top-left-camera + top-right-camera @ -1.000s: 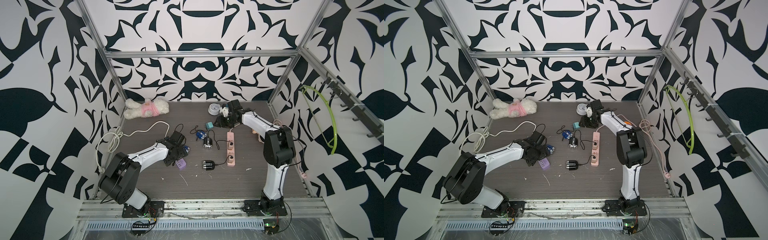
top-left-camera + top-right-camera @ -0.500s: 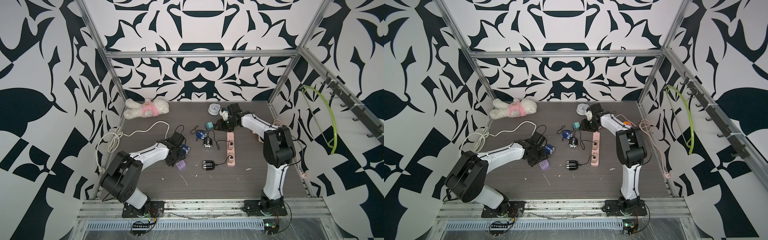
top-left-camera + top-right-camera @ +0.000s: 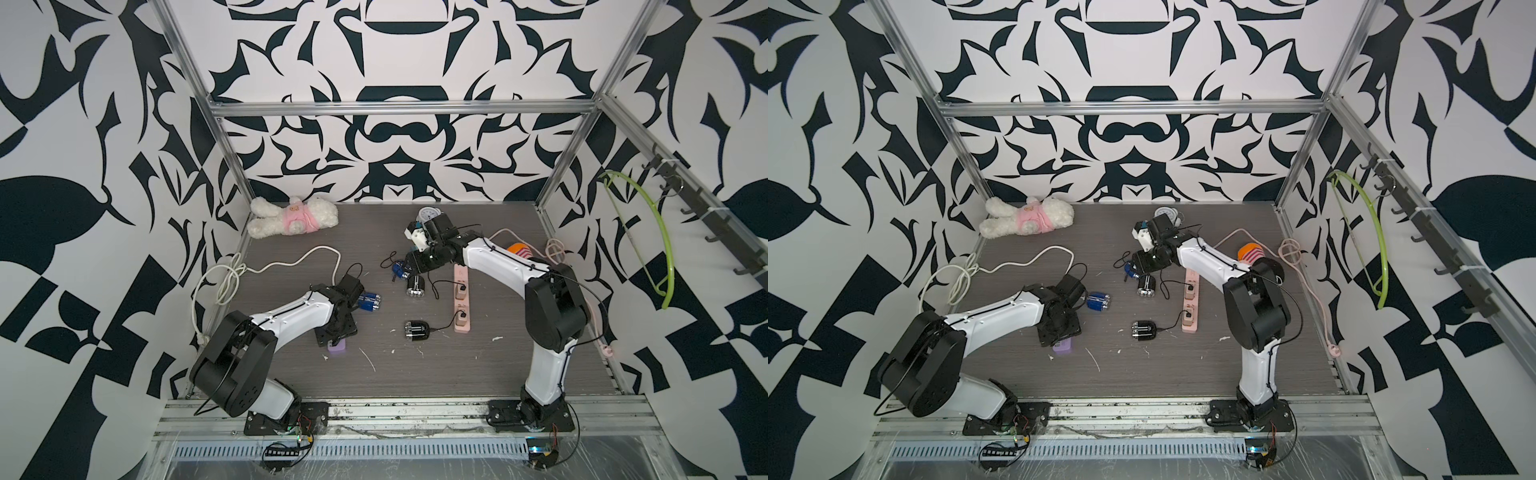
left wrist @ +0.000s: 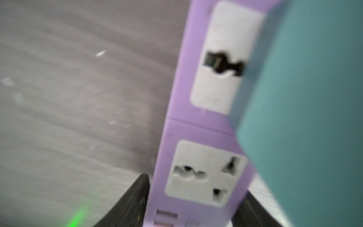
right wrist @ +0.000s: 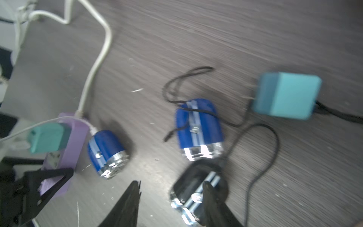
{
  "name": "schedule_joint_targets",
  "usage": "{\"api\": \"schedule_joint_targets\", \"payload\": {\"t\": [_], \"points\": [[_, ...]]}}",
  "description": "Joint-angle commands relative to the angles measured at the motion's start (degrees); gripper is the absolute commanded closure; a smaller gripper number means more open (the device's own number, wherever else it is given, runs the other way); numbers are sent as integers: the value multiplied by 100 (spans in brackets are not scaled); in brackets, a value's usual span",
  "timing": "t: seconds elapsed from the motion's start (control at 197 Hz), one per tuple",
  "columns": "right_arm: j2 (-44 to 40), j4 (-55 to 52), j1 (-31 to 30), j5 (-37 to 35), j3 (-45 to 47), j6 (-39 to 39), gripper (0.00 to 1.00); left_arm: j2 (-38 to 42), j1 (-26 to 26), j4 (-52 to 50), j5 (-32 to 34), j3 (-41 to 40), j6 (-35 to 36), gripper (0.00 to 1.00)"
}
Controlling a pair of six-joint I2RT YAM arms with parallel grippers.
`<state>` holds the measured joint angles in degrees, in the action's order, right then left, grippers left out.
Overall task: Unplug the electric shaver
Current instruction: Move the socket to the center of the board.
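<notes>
At about 7 o'clock on the gray, wood-look table [image 3: 457, 374], the left gripper [image 4: 196, 188] reaches down over the purple power strip [image 4: 196, 129], which lies between its jaws. The view is blurry, so I cannot tell if it squeezes. The strip is smooth plastic, long and flat, with white sockets. A chunky teal plug [image 4: 304, 98] sits in one socket. A thin white wire [image 5: 92, 129] seems to join it to the blue shaver [image 3: 369, 302]. That shaver is short and round with a shiny tip, and it lies just beside the strip at 9 o'clock. I think this is the one to unplug, and that job is not done yet. Farther back, at 1 o'clock, the right gripper [image 5: 171, 182] hangs over a black shaver [image 5: 188, 182] with its jaws apart and empty.
</notes>
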<state>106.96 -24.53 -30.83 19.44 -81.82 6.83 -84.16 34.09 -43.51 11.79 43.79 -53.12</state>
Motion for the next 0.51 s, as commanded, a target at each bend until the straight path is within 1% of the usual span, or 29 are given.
{"api": "schedule_joint_targets", "payload": {"t": [0.0, 0.041, 0.137, 0.209, 0.341, 0.351, 0.361, 0.402, 0.503], "points": [[-228, 410, -200, 260, 247, -567, 48, 288, 6, -691, 336, -245, -146, 30], [-228, 492, -318, 349, 302, -709, 48, 375, 8, -657, 333, -297, -152, 27], [-169, 658, -573, 530, 431, -1071, 47, 553, -2, -634, 341, -396, -221, 25], [-124, 755, -720, 768, 535, -1378, 47, 677, 2, -588, 355, -469, -290, 19], [-67, 943, -936, 950, 652, -1660, 46, 1065, 2, -560, 461, -587, -408, 16], [-56, 944, -941, 977, 651, -1670, 46, 1067, 2, -549, 475, -577, -409, 13], [-46, 949, -953, 1005, 643, -1675, 46, 1235, 2, -539, 480, -574, -409, 11], [7, 944, -989, 1089, 605, -1718, 46, 1432, 2, -490, 470, -565, -434, 9], [151, 819, -1117, 1200, 440, -1859, 45, 1866, 2, -205, 366, -512, -432, 7]]}}
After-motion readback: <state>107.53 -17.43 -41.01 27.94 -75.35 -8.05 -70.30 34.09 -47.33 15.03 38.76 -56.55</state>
